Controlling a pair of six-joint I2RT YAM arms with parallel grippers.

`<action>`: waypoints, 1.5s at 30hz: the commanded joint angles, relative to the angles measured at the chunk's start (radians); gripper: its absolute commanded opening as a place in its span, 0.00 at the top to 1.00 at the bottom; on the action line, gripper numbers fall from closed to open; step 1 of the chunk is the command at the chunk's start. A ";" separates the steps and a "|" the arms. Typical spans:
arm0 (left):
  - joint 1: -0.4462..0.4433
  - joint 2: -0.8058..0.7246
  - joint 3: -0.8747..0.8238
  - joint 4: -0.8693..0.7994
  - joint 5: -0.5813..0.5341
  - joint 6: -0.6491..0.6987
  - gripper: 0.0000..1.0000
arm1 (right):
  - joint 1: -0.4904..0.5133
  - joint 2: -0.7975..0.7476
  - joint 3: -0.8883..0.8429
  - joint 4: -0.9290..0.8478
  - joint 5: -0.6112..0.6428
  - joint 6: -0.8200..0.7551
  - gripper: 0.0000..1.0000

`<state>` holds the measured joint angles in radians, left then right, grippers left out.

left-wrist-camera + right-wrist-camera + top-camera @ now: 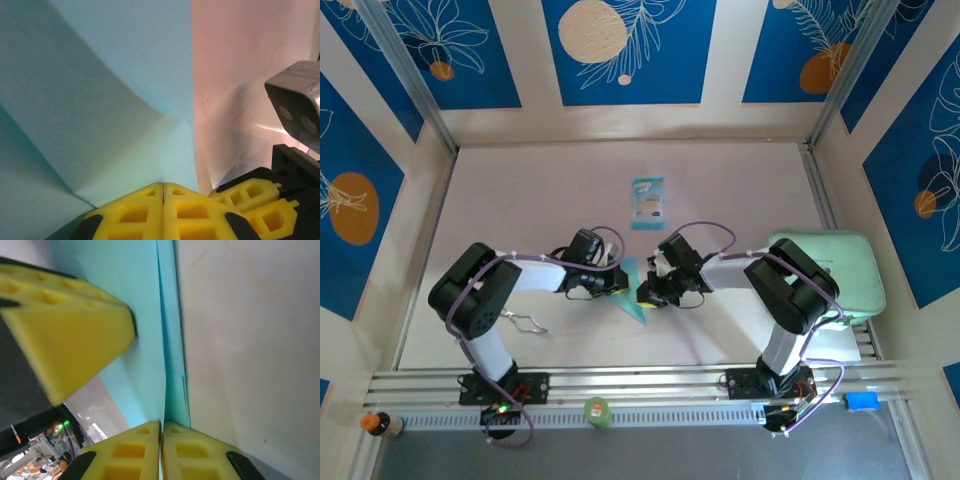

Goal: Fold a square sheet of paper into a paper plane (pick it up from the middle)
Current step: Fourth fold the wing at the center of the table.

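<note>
The light-blue sheet of paper [632, 300] is creased and folded into a narrow shape that points toward the near edge, held just above the table's middle. My left gripper [620, 283] comes in from the left and is shut on it. In the left wrist view the yellow fingertips [163, 184] press together on the bent paper [110, 100]. My right gripper [648, 293] meets it from the right. In the right wrist view its jaws [162, 422] pinch the folded edge of the paper [145, 340], with the left gripper's yellow finger [65, 335] close by.
A small teal-and-white packet [647, 202] lies farther back on the table. A pale green pad [830, 275] sits at the right edge. A bent wire piece [525, 322] lies near the left arm's base. A green object [597, 411] rests on the front rail.
</note>
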<state>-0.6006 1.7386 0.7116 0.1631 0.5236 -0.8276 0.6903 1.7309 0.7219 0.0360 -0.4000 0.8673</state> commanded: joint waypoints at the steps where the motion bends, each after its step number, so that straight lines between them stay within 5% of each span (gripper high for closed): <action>1: -0.005 0.065 -0.035 -0.132 -0.094 0.035 1.00 | 0.024 -0.031 -0.046 -0.076 -0.028 0.004 0.89; 14: -0.005 0.058 -0.040 -0.134 -0.109 0.028 1.00 | 0.067 -0.047 -0.103 -0.084 -0.028 0.013 0.97; 24: -0.005 0.059 -0.046 -0.139 -0.125 0.019 1.00 | 0.075 -0.071 -0.135 -0.095 -0.045 0.024 0.88; 45: -0.003 0.064 -0.055 -0.140 -0.146 0.007 1.00 | 0.114 -0.091 -0.196 -0.086 -0.058 0.065 0.91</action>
<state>-0.6044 1.7386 0.7097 0.1616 0.5232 -0.8284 0.7601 1.6173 0.5690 0.0925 -0.3939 0.9092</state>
